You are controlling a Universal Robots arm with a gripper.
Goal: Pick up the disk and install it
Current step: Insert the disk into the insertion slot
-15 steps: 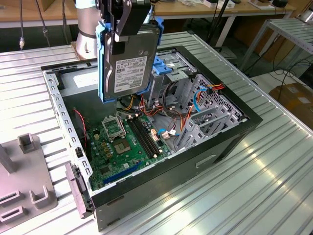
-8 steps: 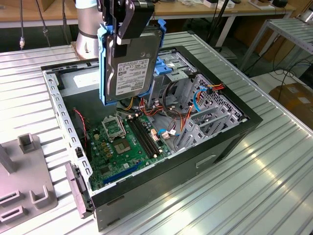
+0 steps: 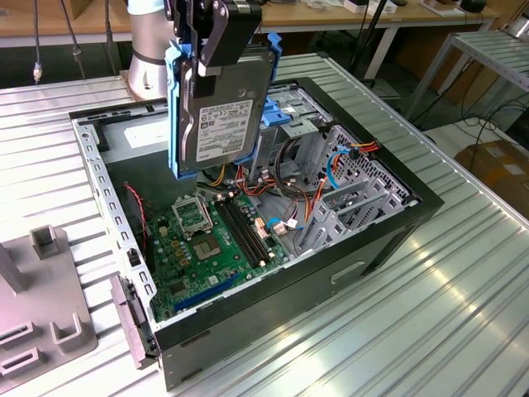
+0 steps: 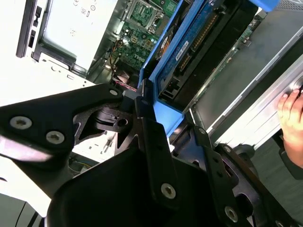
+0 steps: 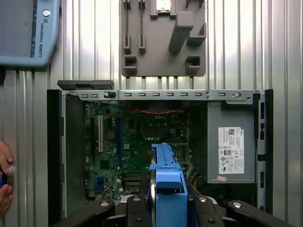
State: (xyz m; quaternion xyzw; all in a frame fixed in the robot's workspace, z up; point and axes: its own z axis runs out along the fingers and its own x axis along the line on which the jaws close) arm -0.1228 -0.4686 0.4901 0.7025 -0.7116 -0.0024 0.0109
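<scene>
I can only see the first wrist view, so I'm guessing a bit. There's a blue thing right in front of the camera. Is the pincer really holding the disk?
Observer: Yes. In the exterior view the pincer is shut on the top of the disk, which hangs upright with its white label showing.
Operator: Is it inside the computer yet?
Observer: Not yet. The exterior view shows most of it above the rim of the open case, over the motherboard.
Operator: What's behind it?
Observer: A metal drive cage with a blue bracket on top, toward the exterior view's right.
</scene>
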